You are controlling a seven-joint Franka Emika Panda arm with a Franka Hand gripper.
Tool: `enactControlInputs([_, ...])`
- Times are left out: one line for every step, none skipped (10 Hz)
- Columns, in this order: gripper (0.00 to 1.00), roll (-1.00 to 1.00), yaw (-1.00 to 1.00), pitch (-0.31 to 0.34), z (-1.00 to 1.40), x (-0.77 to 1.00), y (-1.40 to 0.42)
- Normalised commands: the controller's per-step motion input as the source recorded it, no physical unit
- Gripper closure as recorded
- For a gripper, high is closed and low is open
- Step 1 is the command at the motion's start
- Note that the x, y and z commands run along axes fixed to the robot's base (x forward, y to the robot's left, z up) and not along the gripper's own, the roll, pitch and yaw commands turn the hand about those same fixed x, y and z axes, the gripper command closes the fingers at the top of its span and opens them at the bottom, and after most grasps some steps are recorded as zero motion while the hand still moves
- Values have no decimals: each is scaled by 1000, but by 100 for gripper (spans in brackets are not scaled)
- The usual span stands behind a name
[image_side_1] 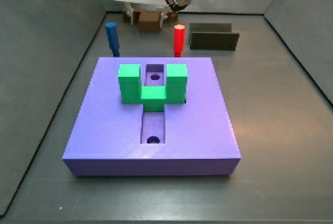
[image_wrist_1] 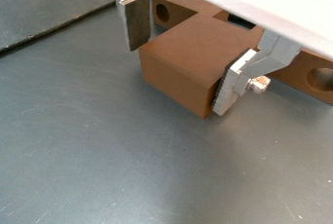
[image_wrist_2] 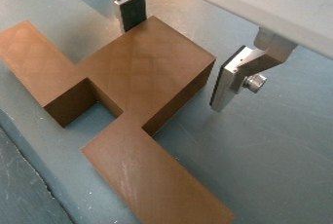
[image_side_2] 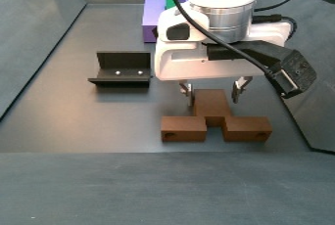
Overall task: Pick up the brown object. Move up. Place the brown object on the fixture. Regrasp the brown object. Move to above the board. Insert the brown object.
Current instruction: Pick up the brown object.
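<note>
Floor is a dull dark grey sheet (image_side_2: 78,185), scuffed, walled by low dark panels; I see no bench as such.

My tool (image_side_2: 210,93) hangs low over the brown object (image_side_2: 214,127), a tan-brown blocky piece of wood-like finish, lying flat on the floor near a side wall, well apart from the large lavender-purple square board (image_side_1: 152,121). In both wrist views the silver finger plates (image_wrist_1: 131,21) (image_wrist_2: 129,12) stand spread either side of the piece's middle block (image_wrist_2: 143,72); whether the pads touch it I cannot tell.

In a side view the piece's long axis runs across the picture, its short stem pointing up between my fingers. In a wrist view round holes (image_wrist_1: 164,13) show on the side arms.

Hidden or unclear: my own body covers part of the piece (image_side_1: 147,18) in a side view; the white housing cuts off the far arm in a wrist view.

The dark L-shaped fixture (image_side_2: 120,70) stands apart from the piece. The board carries a green U-shaped block (image_side_1: 151,83).
</note>
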Motion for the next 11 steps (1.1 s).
enactControlInputs([0, -53, 0, -1, -151, 0, 0])
enactControlInputs([0, -21, 0, 0, -77, 0, 0])
enactControlInputs([0, 0, 0, 0, 0, 0, 0])
enactControlInputs([100, 0, 0, 0, 0, 0, 0])
enactControlInputs([100, 0, 0, 0, 0, 0, 0])
enactControlInputs([100, 0, 0, 0, 0, 0, 0])
enactControlInputs([100, 0, 0, 0, 0, 0, 0])
enactControlInputs([100, 0, 0, 0, 0, 0, 0])
enactControlInputs([100, 0, 0, 0, 0, 0, 0])
enactControlInputs([100, 0, 0, 0, 0, 0, 0])
enactControlInputs([100, 0, 0, 0, 0, 0, 0])
